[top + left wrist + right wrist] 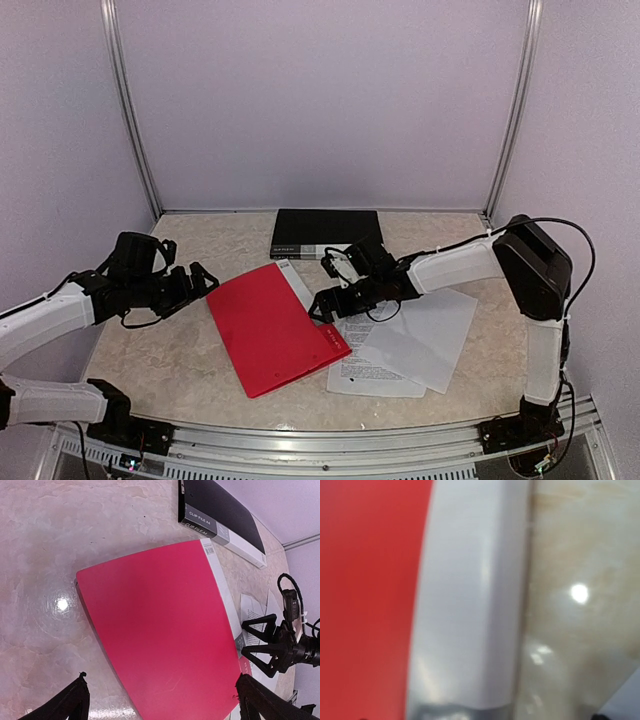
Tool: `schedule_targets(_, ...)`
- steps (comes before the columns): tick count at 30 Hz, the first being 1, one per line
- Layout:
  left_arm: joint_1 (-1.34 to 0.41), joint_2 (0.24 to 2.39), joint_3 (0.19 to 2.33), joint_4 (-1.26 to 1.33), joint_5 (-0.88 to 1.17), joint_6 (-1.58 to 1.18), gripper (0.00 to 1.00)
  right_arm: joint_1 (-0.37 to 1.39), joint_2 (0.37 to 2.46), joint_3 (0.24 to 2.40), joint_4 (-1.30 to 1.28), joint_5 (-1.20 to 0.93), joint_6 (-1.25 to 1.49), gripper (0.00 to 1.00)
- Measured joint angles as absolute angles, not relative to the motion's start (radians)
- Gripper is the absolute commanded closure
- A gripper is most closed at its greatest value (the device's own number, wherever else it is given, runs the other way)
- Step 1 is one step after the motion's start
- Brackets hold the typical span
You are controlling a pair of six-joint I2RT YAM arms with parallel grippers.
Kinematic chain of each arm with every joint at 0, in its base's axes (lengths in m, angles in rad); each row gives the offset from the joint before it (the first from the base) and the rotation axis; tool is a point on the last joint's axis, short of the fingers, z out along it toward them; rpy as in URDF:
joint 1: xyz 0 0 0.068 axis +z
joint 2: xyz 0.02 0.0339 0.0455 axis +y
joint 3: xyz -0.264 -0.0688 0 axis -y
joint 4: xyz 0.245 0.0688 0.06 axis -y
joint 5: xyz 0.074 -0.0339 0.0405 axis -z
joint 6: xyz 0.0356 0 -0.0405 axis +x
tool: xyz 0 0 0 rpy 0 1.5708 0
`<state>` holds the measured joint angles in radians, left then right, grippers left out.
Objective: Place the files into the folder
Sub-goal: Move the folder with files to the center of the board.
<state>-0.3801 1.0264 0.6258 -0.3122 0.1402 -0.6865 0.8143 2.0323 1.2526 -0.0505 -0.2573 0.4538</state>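
A closed red folder (272,330) with a white spine strip (298,285) lies flat in the middle of the table. The files (425,335), loose white sheets, one printed with text (368,372), lie just right of it. My left gripper (205,285) hangs open beside the folder's left edge. In the left wrist view the red folder (160,630) fills the space between my fingertips (75,702). My right gripper (322,287) stands open at the folder's spine edge, with its spread fingers (255,627) over the paper. The right wrist view is a blurred close-up of red cover (370,600) and white spine (470,600).
A black clip-file box (325,232) lies at the back, just behind the folder's far corner. The marble table top (150,360) shows left of the folder. Walls with metal posts close in the back and both sides.
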Motion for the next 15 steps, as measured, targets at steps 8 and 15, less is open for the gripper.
schedule_targets(8, -0.388, 1.037, 0.626, -0.311, 0.123, -0.686, 0.01, 0.892, 2.035, 1.249, -0.039, -0.278, 0.465, 0.14)
schedule_targets(15, -0.389, 1.037, 0.626, -0.314, 0.112, -0.686, 0.01, 0.965, 2.089, 1.337, -0.065, -0.279, 0.458, 0.15)
